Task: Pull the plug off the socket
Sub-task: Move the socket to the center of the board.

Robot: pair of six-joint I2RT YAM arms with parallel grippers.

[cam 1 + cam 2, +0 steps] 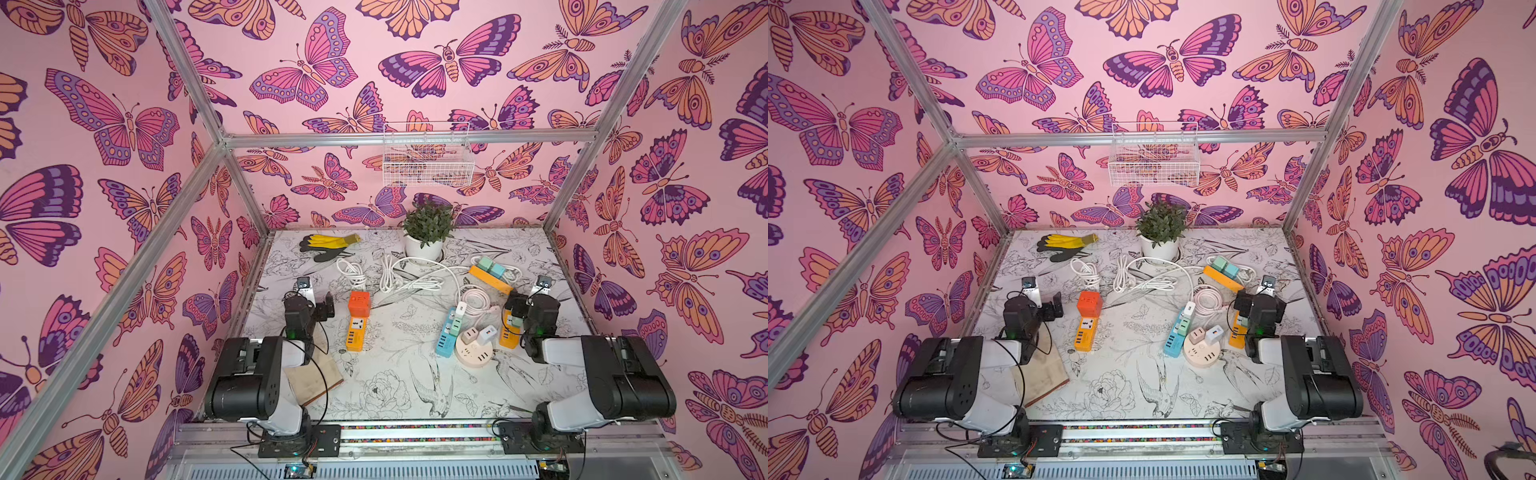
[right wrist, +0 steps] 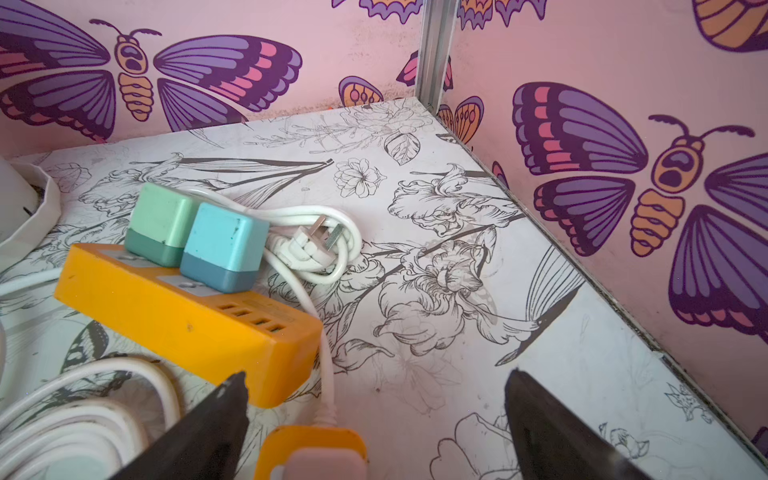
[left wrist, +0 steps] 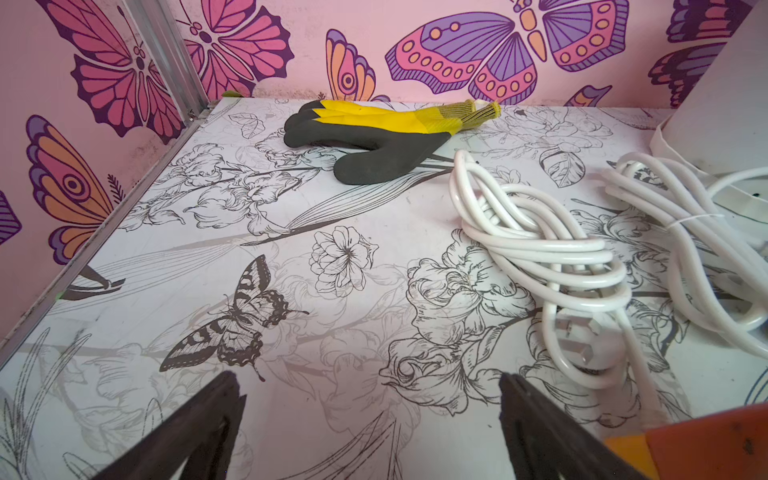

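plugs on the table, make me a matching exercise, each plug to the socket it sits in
Plugs:
1 orange cube
2 mint cube
3 white cube with a blue face

Sockets:
a round cream hub
b left yellow strip, no other plug on it
c far yellow strip, shared with a light blue cube

Pairs: 1-b; 2-c; 3-a

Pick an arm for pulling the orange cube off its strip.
Left. The left fingers, open, sit beside the orange cube; the right fingers are far off, over another strip.
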